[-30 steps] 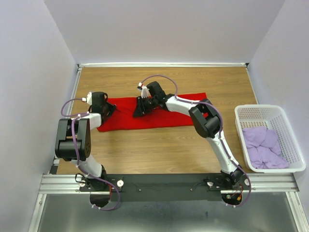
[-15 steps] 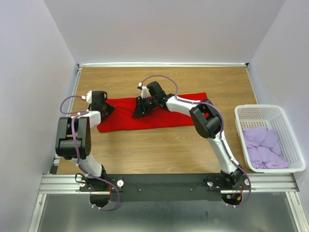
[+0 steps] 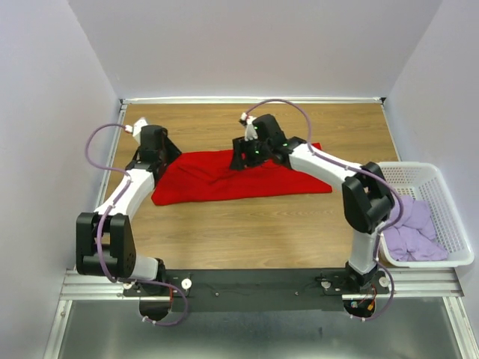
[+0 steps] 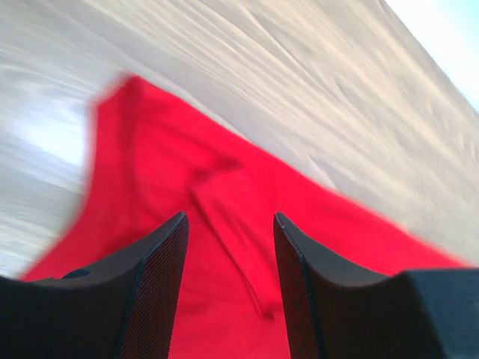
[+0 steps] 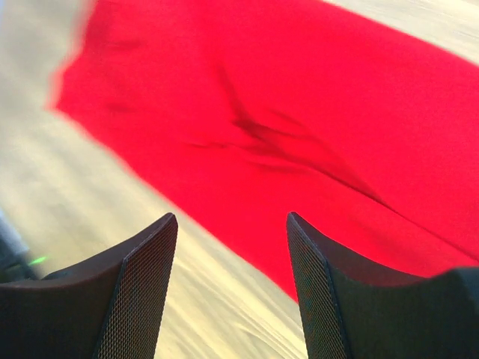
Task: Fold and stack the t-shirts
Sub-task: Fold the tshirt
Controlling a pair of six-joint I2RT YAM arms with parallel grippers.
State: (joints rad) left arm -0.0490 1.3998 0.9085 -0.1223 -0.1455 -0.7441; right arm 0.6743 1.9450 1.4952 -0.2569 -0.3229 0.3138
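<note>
When viewed from the top camera, the red t-shirt (image 3: 224,179) is seen laid as a long band across the middle of the frame, resting on the wooden table (image 3: 247,232). Its long edges run from left to right. Its left end is rounded and slightly bunched, and its right end is cut more squarely. A few creases are gathered in the cloth near the centre of the band.

The lilac t-shirts (image 3: 408,224) are located well apart from it, at the right edge of the frame, where they are heaped loosely inside the white lattice basket (image 3: 404,170). The number of shirts in the heap cannot be told.

The left gripper (image 3: 166,155) is positioned at the upper left corner of the red band, over its left end. In the left wrist view its jaws are shown parted, with nothing caught between them. Red cloth with a thin raised fold is seen through the gap at the centre of that frame, and bare wood fills the upper part.

The right gripper (image 3: 243,158) is positioned at the upper edge of the band, just right of its centre. In the right wrist view its jaws are likewise shown spread apart and empty. Red cloth with dark creases fills the upper right of that frame, and wood is visible at the lower left.

Both wrist views are blurred, but neither gripper touches the cloth.
</note>
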